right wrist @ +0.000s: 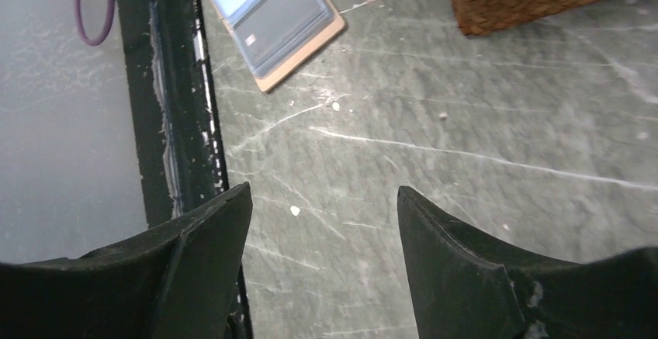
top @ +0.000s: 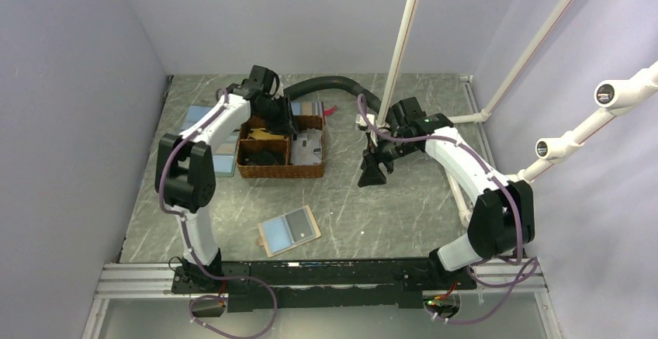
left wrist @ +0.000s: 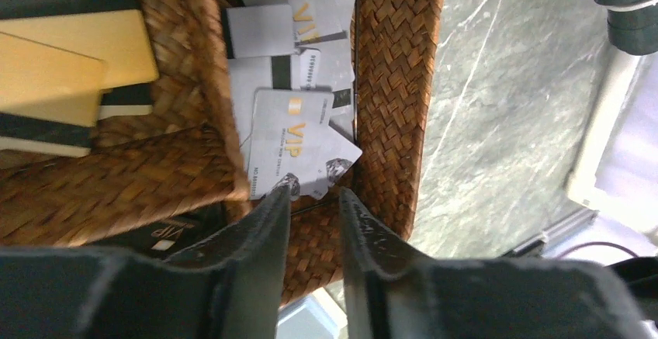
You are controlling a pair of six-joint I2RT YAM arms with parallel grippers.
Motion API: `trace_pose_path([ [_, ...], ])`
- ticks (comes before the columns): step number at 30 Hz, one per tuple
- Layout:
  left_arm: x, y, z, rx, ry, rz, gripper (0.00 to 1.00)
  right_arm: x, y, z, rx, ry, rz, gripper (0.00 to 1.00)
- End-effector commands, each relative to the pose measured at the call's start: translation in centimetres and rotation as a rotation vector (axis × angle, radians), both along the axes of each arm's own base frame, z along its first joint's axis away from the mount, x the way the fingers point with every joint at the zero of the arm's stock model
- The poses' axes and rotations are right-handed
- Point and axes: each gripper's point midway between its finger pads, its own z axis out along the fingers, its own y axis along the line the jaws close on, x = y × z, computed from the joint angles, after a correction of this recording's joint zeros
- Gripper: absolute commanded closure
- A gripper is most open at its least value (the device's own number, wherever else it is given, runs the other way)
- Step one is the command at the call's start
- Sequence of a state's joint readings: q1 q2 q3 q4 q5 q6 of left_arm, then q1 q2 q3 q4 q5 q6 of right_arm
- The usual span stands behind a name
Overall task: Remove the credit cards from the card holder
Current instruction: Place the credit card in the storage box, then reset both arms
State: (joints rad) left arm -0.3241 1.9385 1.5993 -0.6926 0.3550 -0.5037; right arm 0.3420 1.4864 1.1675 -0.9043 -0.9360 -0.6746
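- Two plain light blue flat rectangles [top: 199,115] lie on the grey marble-patterned desk [top: 372,215] at the far left. They sit beside and partly under the left arm.
- The brown woven three-compartment basket [top: 281,170] stands toward the back, left of centre.
- In the left wrist view, the basket's rear left compartment holds gold cards with black stripes [left wrist: 74,44].
- Its right compartment holds a loose pile of silver cards marked "VIP" [left wrist: 299,133].
- The left gripper [left wrist: 314,195] hangs over the basket's right compartment. Its two dark fingers [left wrist: 264,230] stand slightly apart with nothing pinched between them. The nearest silver card's lower edge lies just past the fingertips.
- The small bifold card holder with a tan leather rim [top: 289,230] lies opened flat on the desk. It is in front of the basket and apart from it, towards the near edge, between the two arm bases.
- Its inner faces are up, with the light blue half on the left and the grey half on the right. Neither gripper touches it.
- In the right wrist view it shows at the upper left [right wrist: 271,21], near the black rail.
- The right gripper [right wrist: 324,191] hovers over bare desk to the right of the basket. It is well apart from the card holder, its fingers spread wide and holding nothing.
- White tubes [top: 403,36] rise at the right rear.
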Motion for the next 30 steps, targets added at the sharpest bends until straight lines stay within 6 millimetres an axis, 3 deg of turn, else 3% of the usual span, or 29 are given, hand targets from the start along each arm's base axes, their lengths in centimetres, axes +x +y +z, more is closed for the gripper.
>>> trace_pose_path([
  [1,0.7,2.0,9.5,0.030,-0.282,0.024,0.58,1.9,-1.3,3.6,-0.028,-0.135,-0.048,0.26],
  [4,-0.9,4.1,12.3,0.060,-0.370,0.064,0.45,2.3,-2.2,5.0,-0.049,-0.170,-0.090,0.21],
  [10,-6.5,9.8,16.7,0.000,-0.492,0.255,0.01,4.5,-5.1,7.8,-0.044,-0.205,-0.270,0.06],
  [13,-9.7,11.9,18.5,-0.032,-0.521,0.315,0.01,5.0,-6.0,9.4,0.009,-0.189,-0.345,0.00],
  [19,-15.5,12.8,20.3,-0.055,-0.508,0.346,0.01,5.9,-7.5,10.8,0.014,-0.185,-0.480,0.00],
  [24,-18.0,13.2,21.0,-0.050,-0.521,0.344,0.01,4.4,-7.8,12.5,0.077,-0.234,-0.394,0.00],
  [30,-19.7,13.6,20.8,-0.029,-0.528,0.330,0.00,4.9,-8.3,13.0,0.123,-0.198,-0.547,0.00],
])
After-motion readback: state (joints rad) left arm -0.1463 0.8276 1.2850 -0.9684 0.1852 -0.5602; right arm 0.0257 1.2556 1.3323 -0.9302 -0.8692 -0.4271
